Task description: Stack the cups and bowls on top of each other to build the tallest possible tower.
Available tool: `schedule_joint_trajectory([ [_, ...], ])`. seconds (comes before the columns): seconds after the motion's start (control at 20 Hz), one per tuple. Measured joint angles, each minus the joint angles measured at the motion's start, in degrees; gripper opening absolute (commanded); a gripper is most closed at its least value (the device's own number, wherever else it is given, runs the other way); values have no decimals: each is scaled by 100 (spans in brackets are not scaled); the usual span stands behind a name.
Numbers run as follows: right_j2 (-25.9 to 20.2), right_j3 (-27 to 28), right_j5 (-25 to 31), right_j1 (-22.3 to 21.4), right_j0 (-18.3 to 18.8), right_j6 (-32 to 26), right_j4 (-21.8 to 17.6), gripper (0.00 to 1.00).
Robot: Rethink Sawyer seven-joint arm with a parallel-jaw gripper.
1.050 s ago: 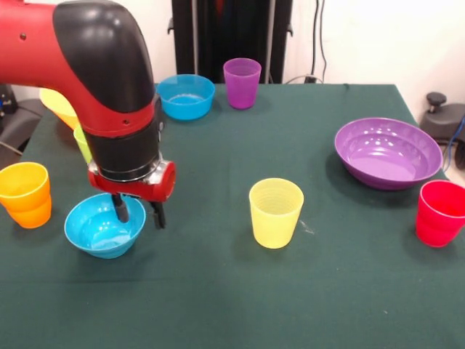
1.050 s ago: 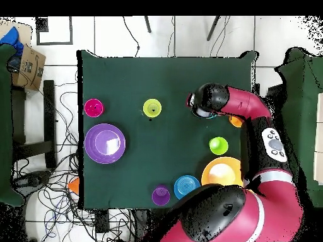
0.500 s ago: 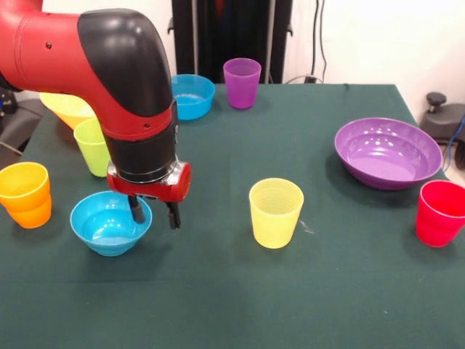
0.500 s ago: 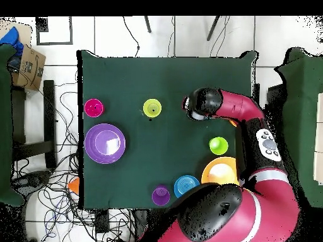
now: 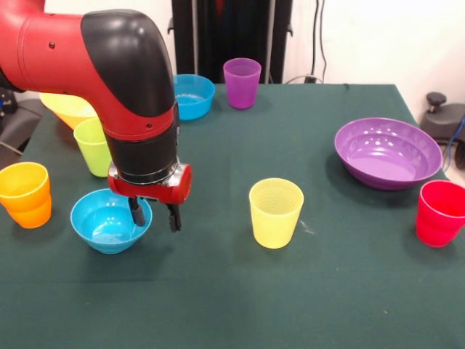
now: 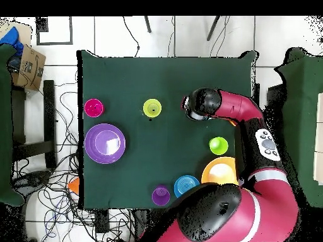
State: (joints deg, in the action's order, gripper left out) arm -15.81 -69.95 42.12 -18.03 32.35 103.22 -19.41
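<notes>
My gripper point(image 5: 155, 216) hangs low over the right rim of a small blue bowl point(image 5: 98, 220). One finger is inside the bowl and the other outside it, with a wide gap between them, so it is open. A yellow cup point(image 5: 276, 212) stands to the right of it. A lime green cup point(image 5: 93, 147) and an orange cup point(image 5: 25, 194) stand to the left. In the overhead view the wrist point(image 6: 199, 104) covers the gripper and this bowl. No tower stands anywhere.
A second blue bowl point(image 5: 195, 94) and a purple cup point(image 5: 242, 82) sit at the far edge. A yellow-orange bowl point(image 5: 65, 107) lies behind the arm. At the right are a wide purple bowl point(image 5: 387, 153) and a red cup point(image 5: 439, 212).
The arm has shifted right along the table, most of it in the first half second. The small blue bowl slid slightly right with it. The fingers' gap is unchanged.
</notes>
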Motion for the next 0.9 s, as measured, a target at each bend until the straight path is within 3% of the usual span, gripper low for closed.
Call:
schedule_joint_trajectory([
  [0.6,-2,2,0,-2,57,0,-14,100],
  [0.65,-2,2,0,1,87,0,-17,0],
  [0.9,-12,81,2,-58,122,0,-17,0],
])
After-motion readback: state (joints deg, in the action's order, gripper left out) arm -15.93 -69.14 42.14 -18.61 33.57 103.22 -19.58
